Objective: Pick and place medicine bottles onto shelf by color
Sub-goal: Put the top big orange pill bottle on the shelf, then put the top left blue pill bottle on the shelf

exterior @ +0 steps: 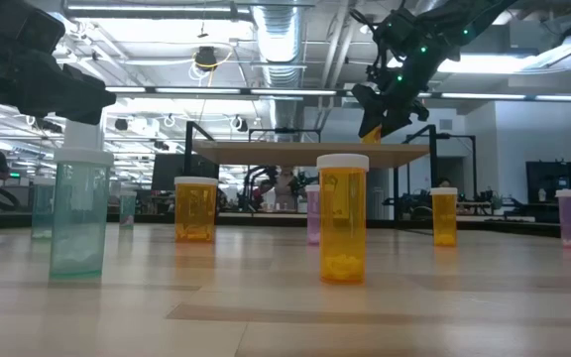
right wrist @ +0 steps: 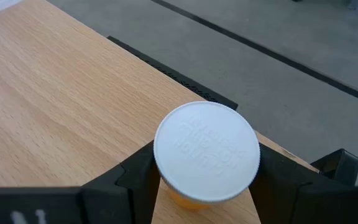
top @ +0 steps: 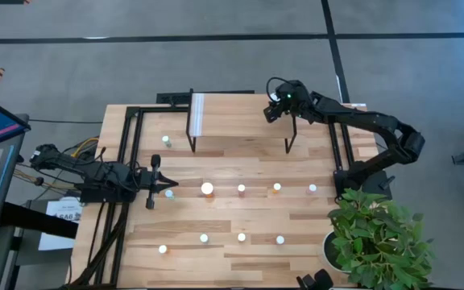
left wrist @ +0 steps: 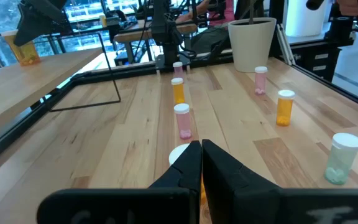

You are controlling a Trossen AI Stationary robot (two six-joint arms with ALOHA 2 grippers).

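Observation:
The shelf is a light-wood board on thin black legs at the table's far side, with a white strip at its left end. My right gripper is over the shelf's far right corner, shut on an orange medicine bottle with a white cap. Several more bottles stand upright on their bases on the tabletop in two rows, among them a large orange one and a green one. My left gripper waits shut at the table's left, just beside the green bottle. My right gripper pinches the orange bottle between its two fingers, at the sides of the white cap. The fingers slant down from the table's right side. The bottle stays upright at the shelf's far right corner; whether its base rests on the board I cannot tell.
A potted plant stands at the table's near right corner. A black frame runs along the table's left and far sides. Bare wood lies between the shelf and the far bottle row.

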